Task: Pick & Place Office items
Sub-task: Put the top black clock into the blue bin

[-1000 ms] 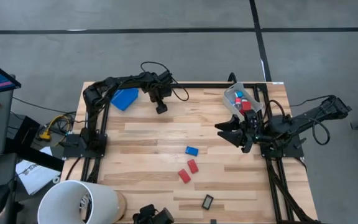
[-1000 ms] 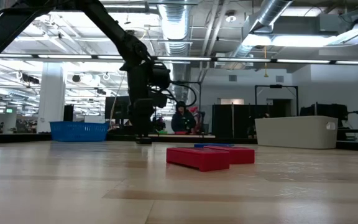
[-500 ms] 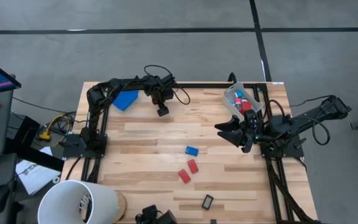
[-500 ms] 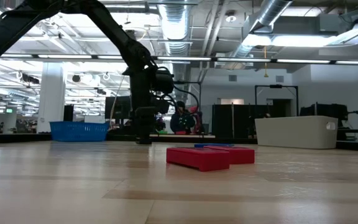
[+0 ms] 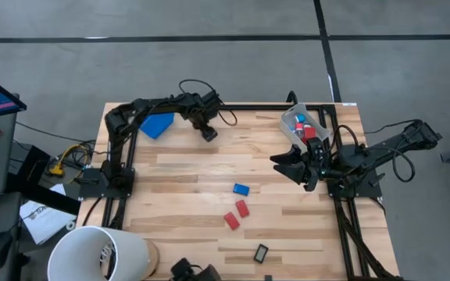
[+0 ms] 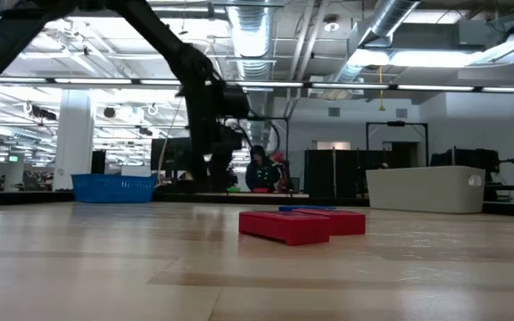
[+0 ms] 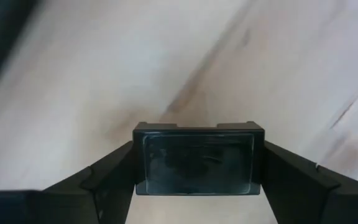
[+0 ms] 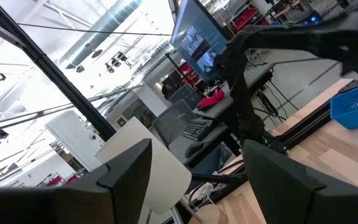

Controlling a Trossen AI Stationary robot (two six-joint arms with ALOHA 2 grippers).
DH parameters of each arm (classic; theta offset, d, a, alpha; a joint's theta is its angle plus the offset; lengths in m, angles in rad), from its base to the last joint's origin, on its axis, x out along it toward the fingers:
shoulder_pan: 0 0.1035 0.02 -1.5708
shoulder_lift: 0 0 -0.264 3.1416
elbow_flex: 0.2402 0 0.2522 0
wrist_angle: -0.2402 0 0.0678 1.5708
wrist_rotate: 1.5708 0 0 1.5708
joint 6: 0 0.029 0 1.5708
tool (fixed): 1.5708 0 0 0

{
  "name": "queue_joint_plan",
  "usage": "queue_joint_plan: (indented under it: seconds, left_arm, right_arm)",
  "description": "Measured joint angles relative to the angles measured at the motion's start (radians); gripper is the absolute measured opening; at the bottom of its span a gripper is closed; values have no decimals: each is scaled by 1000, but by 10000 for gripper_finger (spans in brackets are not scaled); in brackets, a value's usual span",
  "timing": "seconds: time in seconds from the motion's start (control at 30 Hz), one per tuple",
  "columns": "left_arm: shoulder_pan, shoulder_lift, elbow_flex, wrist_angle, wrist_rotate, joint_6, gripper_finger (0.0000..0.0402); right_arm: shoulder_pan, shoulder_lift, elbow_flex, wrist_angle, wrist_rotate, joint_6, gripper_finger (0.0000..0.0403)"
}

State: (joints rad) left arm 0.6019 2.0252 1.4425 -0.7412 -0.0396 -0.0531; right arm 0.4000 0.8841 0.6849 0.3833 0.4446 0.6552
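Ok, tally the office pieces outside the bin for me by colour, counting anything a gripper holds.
Red blocks: 2
Blue blocks: 1
Black rectangles: 2, one lying on the table at, one clamped in the left gripper, seen at
Total: 5

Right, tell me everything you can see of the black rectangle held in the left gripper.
The black rectangle is a small flat piece with a dark frame and a glossy, greyish face that shows faint reflections. It sits crosswise between the left gripper's two dark fingers, which press on its two short ends. It is held above the bare wooden table, apparently touching nothing but the fingers. In the high view the left gripper is over the table's far side, near the blue tray.
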Motion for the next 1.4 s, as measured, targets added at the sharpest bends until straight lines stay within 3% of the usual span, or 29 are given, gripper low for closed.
queue_joint_plan:
  seconds: [0.23,0.43,0.67,0.8,0.93,1.23,1.4]
  left_arm:
    - [1,-194,-26,-7,-176,-692,290]
    - [-2,-378,-166,-4,-371,-1244,285]
    - [-12,-546,-376,2,-535,-1760,286]
    - [-23,-574,-457,14,-586,-2006,285]
    - [-34,-558,-494,59,-612,-2145,286]
    - [19,-490,-511,364,-688,-2159,286]
    - [48,-487,-511,387,-724,-2180,286]
  right_arm:
    - [0,0,0,17,-7,-7,245]
    - [0,-2,0,18,-37,-34,245]
    - [0,-2,0,22,-76,-36,245]
    - [0,-2,0,21,-82,-37,245]
    - [-3,-2,0,21,-82,-27,245]
    - [-3,-2,0,21,-82,44,245]
    - [-3,-2,0,20,-81,53,245]
